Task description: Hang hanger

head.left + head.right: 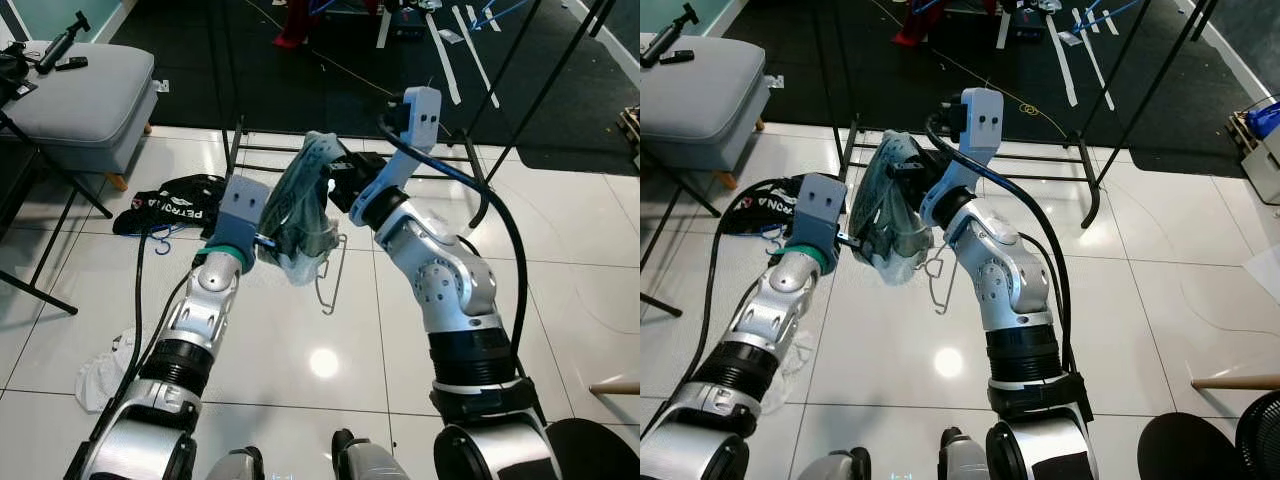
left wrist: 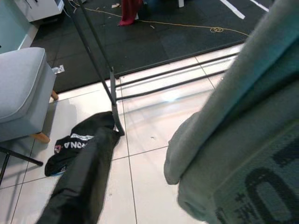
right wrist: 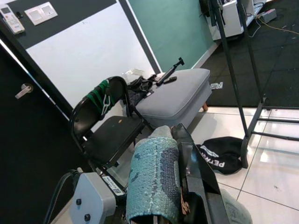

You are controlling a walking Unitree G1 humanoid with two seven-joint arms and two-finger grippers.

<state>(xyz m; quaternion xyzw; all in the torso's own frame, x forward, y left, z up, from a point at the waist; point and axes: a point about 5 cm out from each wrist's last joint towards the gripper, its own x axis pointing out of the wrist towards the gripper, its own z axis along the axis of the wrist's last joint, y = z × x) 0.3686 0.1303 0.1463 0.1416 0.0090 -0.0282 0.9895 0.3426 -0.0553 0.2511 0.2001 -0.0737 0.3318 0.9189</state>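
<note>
A wire hanger (image 1: 330,285) lies on the floor below a bunched green-grey garment (image 1: 300,205), held up between my two arms above the white tile floor. My right gripper (image 1: 338,188) is shut on the garment; in the right wrist view the teal roll of garment (image 3: 152,172) sits between its fingers. My left gripper (image 1: 268,240) is open at the garment's lower left side. One of its black fingers (image 2: 84,182) stands apart from the cloth (image 2: 243,140), and the cloth hides the other. The black clothes rack (image 1: 350,150) stands just beyond.
A black garment (image 1: 175,205) lies on the floor to the left, and a white cloth (image 1: 100,375) lies nearer me. A grey ottoman (image 1: 80,100) and folding chair legs (image 1: 40,250) stand at far left. Slanted rack poles (image 1: 530,110) rise at right. A black folding chair (image 3: 107,130) is beside the ottoman.
</note>
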